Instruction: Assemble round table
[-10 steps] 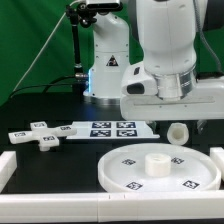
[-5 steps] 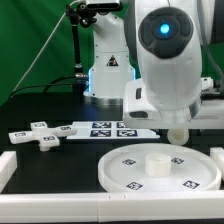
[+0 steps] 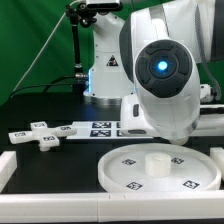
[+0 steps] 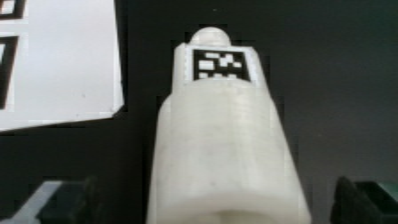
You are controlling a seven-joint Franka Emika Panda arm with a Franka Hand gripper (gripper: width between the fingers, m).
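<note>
Turned at the wrist since the earlier frame, the arm (image 3: pixel 160 70) now blocks the exterior view of the leg (image 4: pixel 222 130). From the wrist, the tool (image 4: pixel 214 200) is open, fingertips (image 4: pixel 63 200) apart either side of the leg, which rests on the bench (image 4: pixel 320 80) beside the marker board (image 4: pixel 54 70). The disc (image 3: pixel 150 170) lies flat nearby.

So the big white round disc (image 3: pixel 120 172) sits flat at the front of the desk (image 3: pixel 30 112), rim up. It has a few little square tags (image 3: pixel 133 183) on it and a stubby hub (image 3: pixel 157 161) dead center. The cross-shaped foot (image 3: pixel 38 134) lies flat, well off toward the exterior view's left. The white leg (image 4: pixel 222 150) stretches away under my wrist cam, with one tag (image 4: pixel 221 65) near its far end.
</note>
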